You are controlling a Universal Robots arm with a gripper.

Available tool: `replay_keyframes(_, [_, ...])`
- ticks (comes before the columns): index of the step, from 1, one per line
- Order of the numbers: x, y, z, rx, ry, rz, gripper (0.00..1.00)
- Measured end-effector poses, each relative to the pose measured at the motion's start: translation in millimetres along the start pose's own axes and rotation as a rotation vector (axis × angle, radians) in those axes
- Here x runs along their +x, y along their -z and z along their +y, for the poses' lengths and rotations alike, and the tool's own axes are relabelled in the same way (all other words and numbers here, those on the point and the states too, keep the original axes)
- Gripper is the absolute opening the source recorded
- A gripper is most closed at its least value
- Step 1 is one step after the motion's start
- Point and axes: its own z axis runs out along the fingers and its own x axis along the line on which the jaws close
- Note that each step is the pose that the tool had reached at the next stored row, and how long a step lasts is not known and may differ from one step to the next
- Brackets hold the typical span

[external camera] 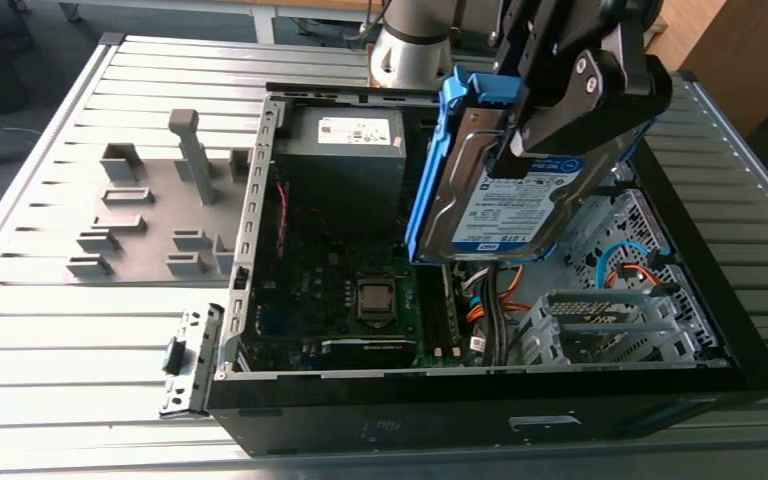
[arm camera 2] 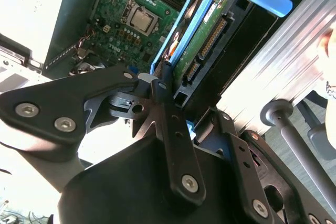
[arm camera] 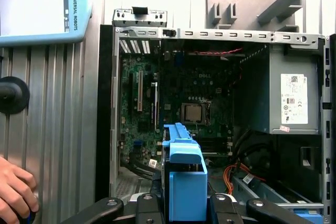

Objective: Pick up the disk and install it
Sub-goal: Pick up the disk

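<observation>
My gripper (external camera: pixel 528 160) is shut on the disk (external camera: pixel 511 215), a silver-grey drive with a blue-and-white label in a bright blue carrier. The disk hangs upright and tilted above the open computer case (external camera: pixel 491 395), over the case's half toward the exterior view's right, clear of the metal drive cage (external camera: pixel 598 330) below it. In the second wrist view the black fingers (arm camera 2: pixel 164 90) clamp the carrier's end, with the disk (arm camera 2: pixel 207 35) reaching out over the motherboard (arm camera 2: pixel 131 22). The first wrist view has the blue carrier of the disk (arm camera: pixel 184 182) edge-on between my gripper's (arm camera: pixel 184 205) two jaws.
Inside the case lie the motherboard (external camera: pixel 357 290), a big grey box with a white sticker (external camera: pixel 351 145), and orange and blue cables (external camera: pixel 631 265). A grey fixture with posts (external camera: pixel 144 220) sits on the slatted table at the exterior view's left. A person's hand (arm camera: pixel 13 190) rests beside the case.
</observation>
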Motion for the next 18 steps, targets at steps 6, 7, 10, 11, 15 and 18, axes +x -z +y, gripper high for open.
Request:
replay_keyframes(6, [0.0, 0.1, -3.0, 0.0, 0.0, 0.0, 0.36])
replay_keyframes(7, [0.0, 0.1, -3.4, 0.0, 0.0, 0.0001, 0.36])
replay_keyframes(10, [0.0, 0.2, -4.8, 0.0, 0.0, 0.0, 0.36])
replay_keyframes(11, [0.0, 0.2, -5.2, 0.0, 0.0, 0.0, 0.36])
replay_keyframes(15, [0.0, 0.2, -7.1, 0.0, 0.0, 0.0, 0.36])
replay_keyframes(18, [0.0, 0.3, -8.5, 0.0, 0.0, 0.0001, 0.36])
